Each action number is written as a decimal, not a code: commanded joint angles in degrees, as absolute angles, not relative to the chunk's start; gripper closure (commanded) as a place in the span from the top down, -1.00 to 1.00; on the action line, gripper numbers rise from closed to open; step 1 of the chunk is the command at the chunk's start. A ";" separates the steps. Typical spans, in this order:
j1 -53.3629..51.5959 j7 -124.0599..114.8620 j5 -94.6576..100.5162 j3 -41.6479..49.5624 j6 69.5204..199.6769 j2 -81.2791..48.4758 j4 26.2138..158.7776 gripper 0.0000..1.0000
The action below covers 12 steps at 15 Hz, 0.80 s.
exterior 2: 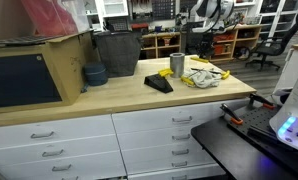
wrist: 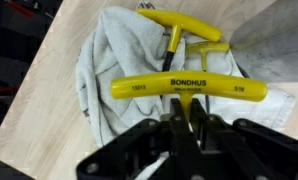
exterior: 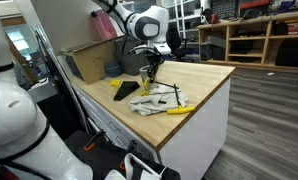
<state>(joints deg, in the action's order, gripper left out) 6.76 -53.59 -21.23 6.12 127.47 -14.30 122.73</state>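
Lower centre of the wrist view, the gripper (wrist: 182, 126) is pinched nearly together on the dark stem of the T-handle hex key (wrist: 189, 88). That hold leaves its yellow crossbar level and readable, just above the white cloth (wrist: 109, 60), where two smaller keys (wrist: 179, 25) lie at upper right.

Pale wooden tabletop (exterior 2: 109, 98) over white drawers, long front edge running from nine to three o'clock in an exterior view. Directly on it, near the three o'clock end: crumpled whitish cloth (exterior 2: 202, 76) bearing yellow T-handle hex keys (wrist: 184, 88). At ten o'clock of the cloth, just beside it, upright metal cup (exterior 2: 177, 65). At nine o'clock of the cloth, black wedge-shaped block (exterior 2: 158, 83). Farther toward nine o'clock, blue-grey bowl (exterior 2: 94, 74), with dark bin (exterior 2: 117, 53) close at its one o'clock. At the nine o'clock end, large box (exterior 2: 29, 70).
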 commanded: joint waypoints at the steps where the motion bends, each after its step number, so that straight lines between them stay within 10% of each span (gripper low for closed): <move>1: 8.44 -48.54 -27.44 6.30 121.41 -7.73 123.58 -0.94; 12: 7.16 -44.03 -44.23 5.30 107.35 -8.16 115.27 -0.94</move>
<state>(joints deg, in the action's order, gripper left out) 7.62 -45.67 -39.77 5.57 111.95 -6.06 119.29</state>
